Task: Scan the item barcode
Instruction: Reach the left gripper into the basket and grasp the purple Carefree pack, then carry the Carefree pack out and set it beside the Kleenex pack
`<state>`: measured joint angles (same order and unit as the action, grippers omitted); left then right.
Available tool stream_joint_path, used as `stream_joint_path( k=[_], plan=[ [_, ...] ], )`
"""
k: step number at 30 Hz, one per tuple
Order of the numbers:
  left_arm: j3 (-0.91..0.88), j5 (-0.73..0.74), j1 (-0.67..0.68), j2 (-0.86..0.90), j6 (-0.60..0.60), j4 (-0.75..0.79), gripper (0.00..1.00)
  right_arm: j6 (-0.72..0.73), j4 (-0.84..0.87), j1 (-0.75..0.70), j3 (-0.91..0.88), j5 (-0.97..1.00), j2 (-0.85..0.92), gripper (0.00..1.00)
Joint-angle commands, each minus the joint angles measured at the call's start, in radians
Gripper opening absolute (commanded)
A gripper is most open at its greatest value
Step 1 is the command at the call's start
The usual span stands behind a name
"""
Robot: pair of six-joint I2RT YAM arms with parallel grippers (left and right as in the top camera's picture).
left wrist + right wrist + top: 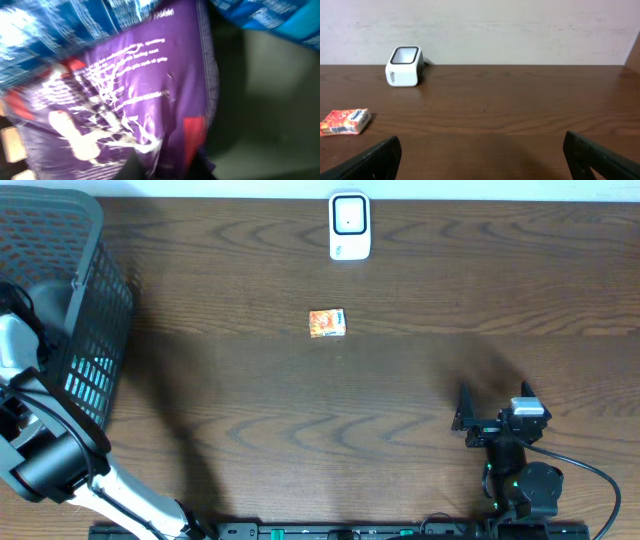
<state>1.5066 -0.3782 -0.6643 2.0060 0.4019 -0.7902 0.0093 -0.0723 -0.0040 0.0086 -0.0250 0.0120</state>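
My left claw is down inside the basket, pinched shut on a purple packet among blue packets. My right claw gapes wide, well right of the basket, as does the scanner.

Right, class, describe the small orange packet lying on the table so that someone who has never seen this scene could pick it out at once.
Start with the dark wooden table and find the white scanner at the middle of its far edge. Just nearer than that lies the packet, alone on bare wood. Unlike the white scanner, it is small, flat and orange-red.
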Motion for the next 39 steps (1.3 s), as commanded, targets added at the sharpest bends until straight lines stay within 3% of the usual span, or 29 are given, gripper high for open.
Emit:
stream_joint_path(
  k=[1, 5, 9, 15, 21, 24, 28, 32, 39],
  plan=[
    [-0.013, 0.053, -0.003, 0.011, -0.041, -0.022, 0.08, -0.014, -0.003, 0.008, -0.003, 0.008, -0.006, 0.99],
    [0.014, 0.066, -0.002, -0.074, -0.045, -0.056, 0.07, -0.014, -0.003, 0.008, -0.003, 0.008, -0.006, 0.99],
    [0.059, 0.193, -0.002, -0.234, -0.045, -0.055, 0.07, -0.014, -0.003, 0.008, -0.003, 0.008, -0.006, 0.99],
    [0.075, 0.463, -0.002, -0.534, -0.032, 0.097, 0.07, -0.014, -0.003, 0.008, -0.003, 0.008, -0.006, 0.99],
    [0.075, 0.513, 0.011, -0.745, 0.097, 0.207, 0.07, -0.014, -0.003, 0.008, -0.003, 0.008, -0.006, 0.99],
    [0.075, 0.554, 0.059, -0.797, 0.101, 0.230, 0.07, -0.014, -0.003, 0.008, -0.003, 0.008, -0.006, 0.99],
    [0.075, 0.674, 0.226, -0.810, 0.101, 0.261, 0.07, -0.014, -0.003, 0.008, -0.003, 0.008, -0.006, 0.99],
    [0.072, 0.703, 0.488, -0.772, 0.083, 0.269, 0.07, -0.014, -0.003, 0.008, -0.003, 0.008, -0.006, 0.99],
    [0.068, 0.699, 0.907, -0.579, -0.130, 0.185, 0.07, -0.014, -0.003, 0.008, -0.003, 0.008, -0.006, 0.99]
  ],
)
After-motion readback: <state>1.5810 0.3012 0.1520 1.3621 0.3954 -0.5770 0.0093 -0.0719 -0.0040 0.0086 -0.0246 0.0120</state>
